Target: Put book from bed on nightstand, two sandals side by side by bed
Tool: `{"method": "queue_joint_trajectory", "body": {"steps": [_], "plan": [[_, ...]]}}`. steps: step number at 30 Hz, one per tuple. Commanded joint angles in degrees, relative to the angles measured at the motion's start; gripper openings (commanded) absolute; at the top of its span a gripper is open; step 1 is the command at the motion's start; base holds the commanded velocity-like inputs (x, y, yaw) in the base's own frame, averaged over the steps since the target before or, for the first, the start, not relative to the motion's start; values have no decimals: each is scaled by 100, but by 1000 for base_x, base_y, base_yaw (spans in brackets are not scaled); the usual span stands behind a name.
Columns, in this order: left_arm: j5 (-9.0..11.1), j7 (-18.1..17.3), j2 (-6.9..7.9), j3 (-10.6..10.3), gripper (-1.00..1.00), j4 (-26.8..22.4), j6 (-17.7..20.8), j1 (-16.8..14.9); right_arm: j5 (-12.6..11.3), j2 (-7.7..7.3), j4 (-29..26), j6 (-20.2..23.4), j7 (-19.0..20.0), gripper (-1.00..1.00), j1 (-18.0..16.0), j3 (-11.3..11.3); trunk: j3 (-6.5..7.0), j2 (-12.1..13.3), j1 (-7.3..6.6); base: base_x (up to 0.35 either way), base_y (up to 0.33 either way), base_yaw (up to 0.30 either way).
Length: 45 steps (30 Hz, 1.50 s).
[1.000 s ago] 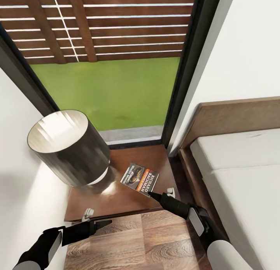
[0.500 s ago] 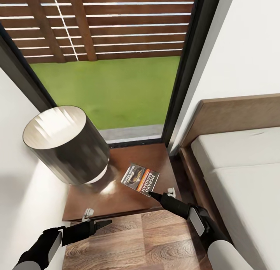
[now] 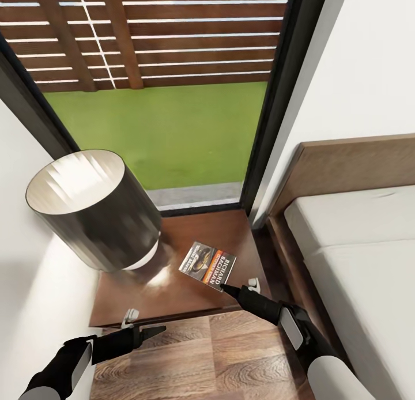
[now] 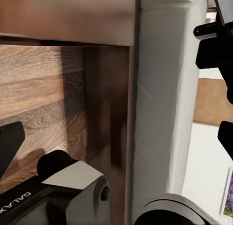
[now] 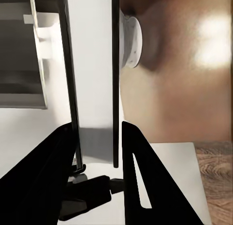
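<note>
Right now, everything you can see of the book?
The book is a thick volume with a dark cover picture, an orange band and white lettering. It is held in the air, cover up, turned at an angle above the dark wooden nightstand, beside the lamp. The right pincer is closed on the book's near corner.

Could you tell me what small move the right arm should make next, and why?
Probably keep the right end effector closed on the book and carry it further over the nightstand. The book is still held above the nightstand beside the lamp, and the fingers look closed on its near edge, so it has yet to be set down.
</note>
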Motion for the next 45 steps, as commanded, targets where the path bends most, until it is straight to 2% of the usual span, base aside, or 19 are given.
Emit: {"method": "queue_joint_trajectory", "body": {"steps": [1,17,25,45], "plan": [[-18,-28,-3,21,100,-2,60,-3,-16,5,0,44,13,-100,-2,-24,-22,-43,22,0,0,0],[-18,-28,-3,21,100,-2,60,-3,-20,8,-2,44,15,-100,-2,-24,-309,-685,374,0,0,0],[-18,-28,-3,21,100,-2,60,-3,-17,16,0,44,12,-100,-2,-24,-309,-685,374,0,0,0],[-18,-28,-3,21,100,-2,60,-3,-11,17,0,44,15,-100,1,-15,-668,-1487,813,0,0,0]]}}
